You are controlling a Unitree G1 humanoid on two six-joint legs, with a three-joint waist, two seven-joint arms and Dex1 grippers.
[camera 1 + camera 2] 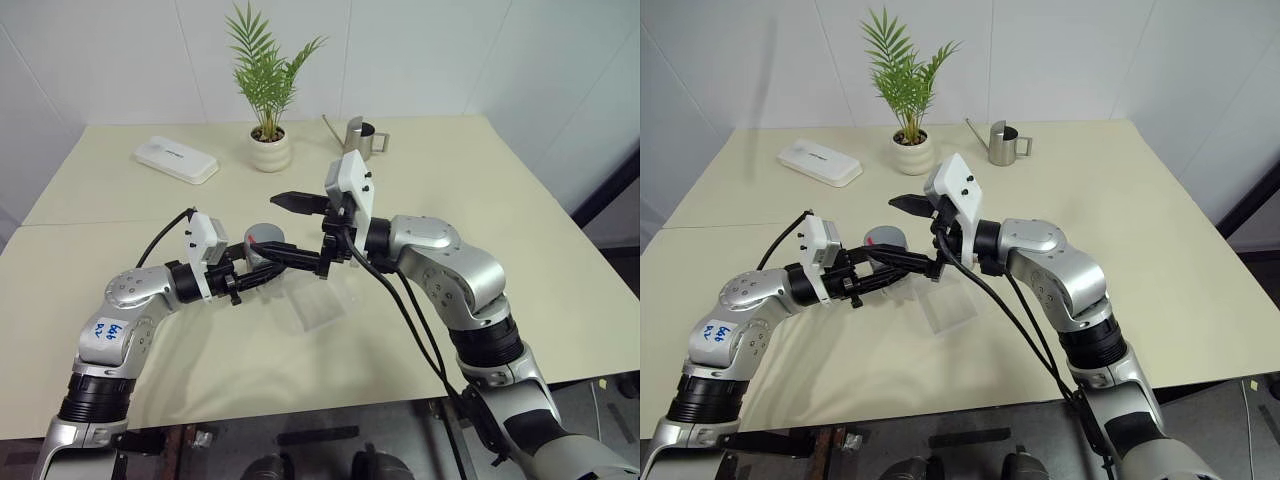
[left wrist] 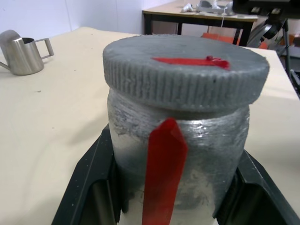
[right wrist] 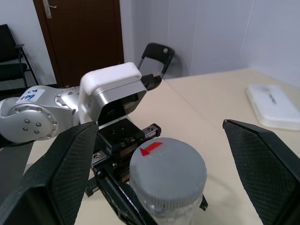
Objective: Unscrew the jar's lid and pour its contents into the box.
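Jar [image 2: 178, 154] sits clamped by its body in the left gripper [image 1: 262, 262], raised over the table [image 1: 480, 190] beside the clear box [image 1: 318, 300]. Lid [image 3: 167, 169] still on; its ribbed rim looks stiff and offers good purchase. Right gripper [image 3: 166, 159] stands wide apart around the lid, not touching.

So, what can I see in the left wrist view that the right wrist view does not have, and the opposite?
Left wrist view: the steel watering can and the red stripe down the jar's side. Right wrist view: the white case, the left arm's wrist camera and the open right gripper on either side of the lid. Both: the jar held by the left gripper, grey lid on.
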